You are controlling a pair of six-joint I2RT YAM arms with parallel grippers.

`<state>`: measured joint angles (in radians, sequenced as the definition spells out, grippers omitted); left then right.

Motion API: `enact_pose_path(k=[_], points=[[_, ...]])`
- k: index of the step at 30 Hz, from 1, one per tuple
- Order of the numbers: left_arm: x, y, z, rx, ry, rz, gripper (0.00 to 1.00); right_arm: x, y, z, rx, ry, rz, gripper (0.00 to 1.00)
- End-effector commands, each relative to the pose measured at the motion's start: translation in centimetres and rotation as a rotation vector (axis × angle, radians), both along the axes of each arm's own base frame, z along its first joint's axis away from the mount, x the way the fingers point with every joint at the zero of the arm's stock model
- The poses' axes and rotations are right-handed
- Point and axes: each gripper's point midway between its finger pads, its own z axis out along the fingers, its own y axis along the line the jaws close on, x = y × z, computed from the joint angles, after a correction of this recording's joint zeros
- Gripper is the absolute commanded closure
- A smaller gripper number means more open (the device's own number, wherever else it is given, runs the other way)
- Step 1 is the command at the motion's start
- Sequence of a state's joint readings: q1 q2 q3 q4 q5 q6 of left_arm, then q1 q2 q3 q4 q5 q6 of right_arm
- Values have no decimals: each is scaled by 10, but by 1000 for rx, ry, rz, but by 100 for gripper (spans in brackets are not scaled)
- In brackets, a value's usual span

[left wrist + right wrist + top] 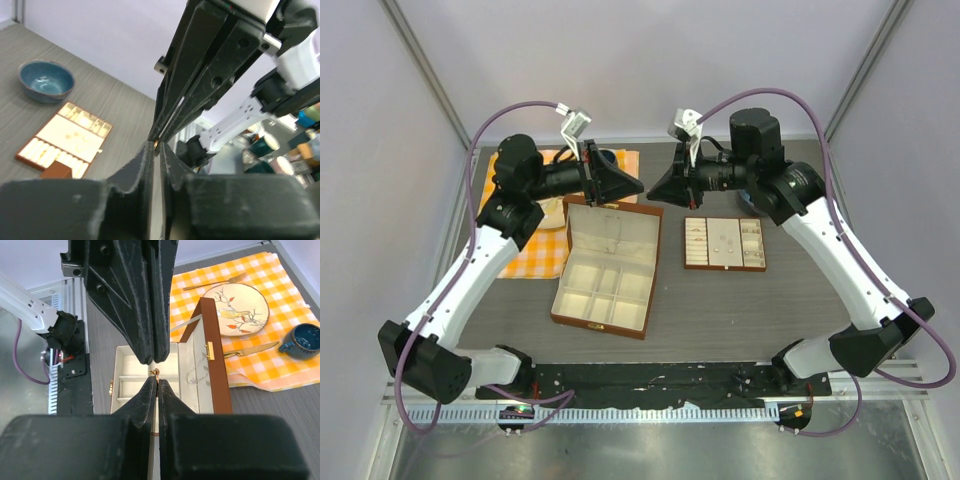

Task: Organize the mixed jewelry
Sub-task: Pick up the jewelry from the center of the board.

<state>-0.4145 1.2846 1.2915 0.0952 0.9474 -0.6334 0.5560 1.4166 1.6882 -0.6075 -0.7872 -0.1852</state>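
Tiny glossy copper ring [155, 372] caught in the air between 2 pairs of matte black, wedge-shaped tips set end to end, over the open brown box [218, 375] with cream compartments. Only a slit-narrow gap in the left fingers [135, 300]; same in the right fingers [140, 405]. Both at the ring; the right is the clamping pair. Thin silver chain [197, 374] draped on the lid's pale lining. Flat tray [685, 244] of small pieces beside the box on the grey wood-grain counter [720, 310]. Both arms bent at the elbow, wrists level, pointed at each other.
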Motion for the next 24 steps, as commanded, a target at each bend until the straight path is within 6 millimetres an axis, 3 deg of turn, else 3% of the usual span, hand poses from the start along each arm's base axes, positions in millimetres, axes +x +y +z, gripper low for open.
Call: enact_pose_path(k=[1, 7, 24], points=[[-13, 11, 18, 43, -123, 1, 82, 1, -12, 19, -27, -99, -34, 99], [-11, 14, 18, 110, -206, 4, 66, -1, -14, 19, -46, -108, -34, 99], [-16, -9, -17, 337, -394, -68, 59, -15, -4, 4, -91, -73, 41, 99]])
